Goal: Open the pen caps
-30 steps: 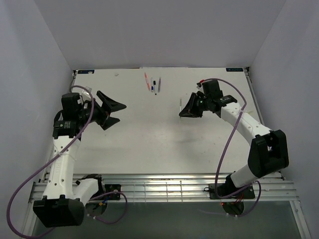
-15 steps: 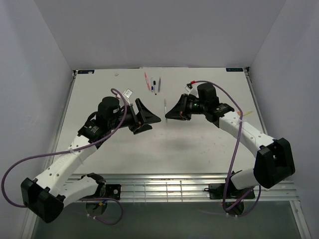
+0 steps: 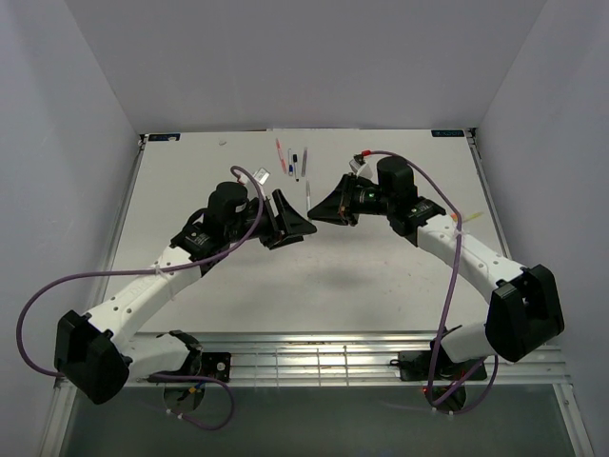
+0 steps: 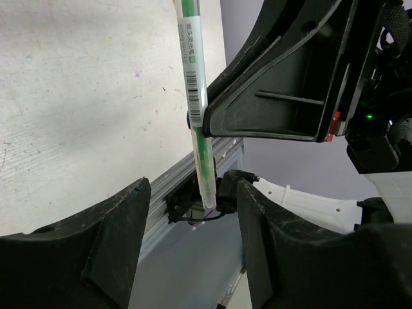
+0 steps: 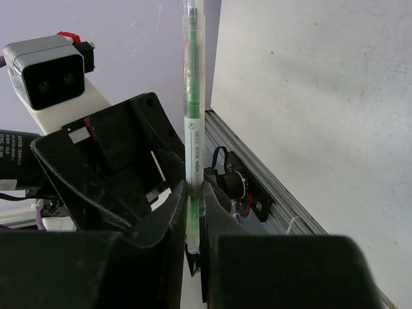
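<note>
Now, right gripper (image 5: 193, 193) clenched on the green pen (image 4: 196, 84), we centre its free end inside our parted left gripper (image 4: 190, 206), squeeze, pull straight.

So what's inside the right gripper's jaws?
A thin clear plastic pen with a green core. The fingers of the right gripper cover the clamped stretch; both ends stick out.

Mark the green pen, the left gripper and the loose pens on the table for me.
green pen (image 4: 194, 87), left wrist view, on its barcode label.
left gripper (image 4: 193, 188), left wrist view, midway between its open fingertips.
loose pens (image 3: 294, 163), top external view, on the middle pen of the group.
</note>
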Robot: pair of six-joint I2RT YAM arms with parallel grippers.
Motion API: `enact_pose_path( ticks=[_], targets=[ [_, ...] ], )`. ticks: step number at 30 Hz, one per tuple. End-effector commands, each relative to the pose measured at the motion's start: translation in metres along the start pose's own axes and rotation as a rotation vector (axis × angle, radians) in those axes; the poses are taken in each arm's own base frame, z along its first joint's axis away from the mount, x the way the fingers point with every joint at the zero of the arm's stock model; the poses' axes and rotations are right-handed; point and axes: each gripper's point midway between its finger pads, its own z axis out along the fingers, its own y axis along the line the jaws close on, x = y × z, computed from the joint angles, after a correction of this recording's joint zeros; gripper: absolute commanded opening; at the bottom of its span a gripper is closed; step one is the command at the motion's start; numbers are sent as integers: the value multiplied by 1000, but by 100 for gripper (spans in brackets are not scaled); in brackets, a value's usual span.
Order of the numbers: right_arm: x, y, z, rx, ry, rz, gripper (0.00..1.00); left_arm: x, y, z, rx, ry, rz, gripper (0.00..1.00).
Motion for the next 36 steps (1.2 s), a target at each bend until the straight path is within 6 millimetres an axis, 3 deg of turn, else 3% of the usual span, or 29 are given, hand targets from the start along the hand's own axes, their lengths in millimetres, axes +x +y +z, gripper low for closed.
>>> enact_pose_path(
  ticks=[1, 5, 15, 22, 29, 30, 33, 36],
  targets=[
    [4, 23, -5, -71, -1, -35, 8, -5, -7, 3, 30, -17, 41, 66],
    [4, 22, -4, -74, -2, -29, 8, -3, -6, 4, 33, -6, 36, 57],
    [15, 19, -1, -73, 11, -10, 8, 1, -2, 5, 30, 3, 27, 44],
    [13, 19, -1, -74, -2, -13, 8, 9, 1, 7, 41, 43, 13, 16],
    [12, 15, 2, -69, -1, -17, 8, 16, 2, 4, 52, 70, 8, 6],
    [13, 14, 3, -66, 7, -15, 9, 17, 2, 4, 54, 73, 10, 4],
    [13, 10, 5, -54, 21, -28, 28, 19, 5, 6, 48, 84, 5, 0],
    [10, 8, 7, -39, 23, -48, 33, 20, 4, 7, 55, 100, 5, 0]
  ],
)
